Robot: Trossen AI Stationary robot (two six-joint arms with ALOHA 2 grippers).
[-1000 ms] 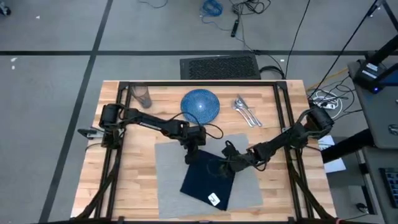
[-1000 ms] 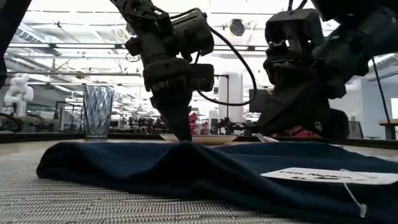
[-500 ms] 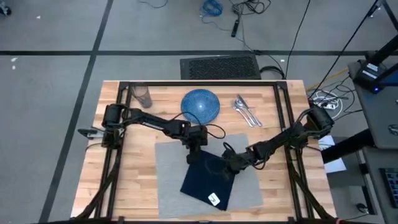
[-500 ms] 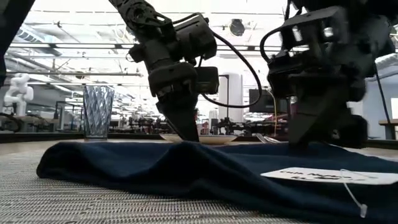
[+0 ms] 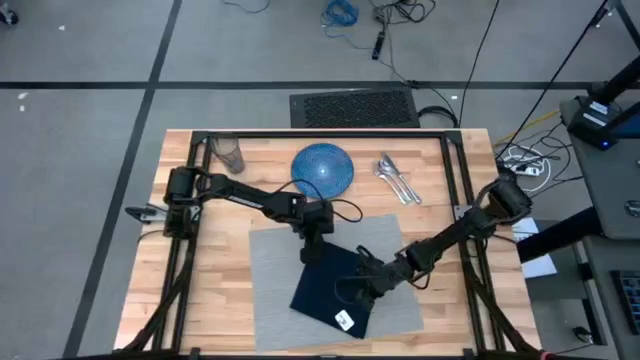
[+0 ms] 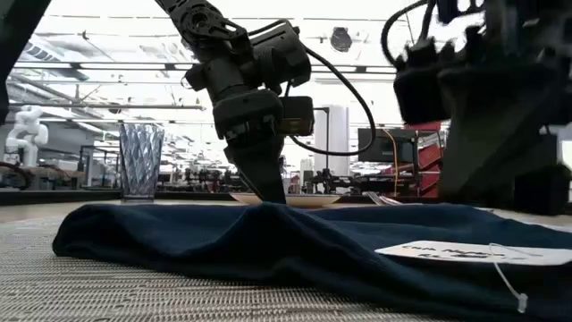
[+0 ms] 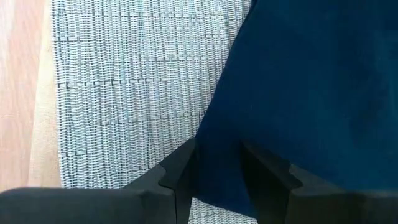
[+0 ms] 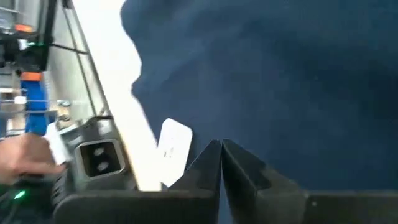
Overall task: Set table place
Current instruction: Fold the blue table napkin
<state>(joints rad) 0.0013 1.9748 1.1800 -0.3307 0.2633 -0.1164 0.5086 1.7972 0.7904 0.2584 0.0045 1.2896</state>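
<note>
Meanwhile, the navy napkin (image 5: 335, 287) is seen spread on the grey placemat (image 5: 270, 290), its far corner under the left gripper's parted fingers. The right gripper (image 8: 222, 149) is held fully closed over the cloth's right side, gripping nothing.

A white tag (image 6: 460, 253) on the navy napkin (image 6: 268, 246) carries faint print, too small to read; no other lettering shows.

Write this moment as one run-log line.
left gripper: fingers apart, at corner of navy cloth napkin | right gripper: fingers shut, over napkin | napkin: on grey woven placemat | round blue plate: unplaced
</note>
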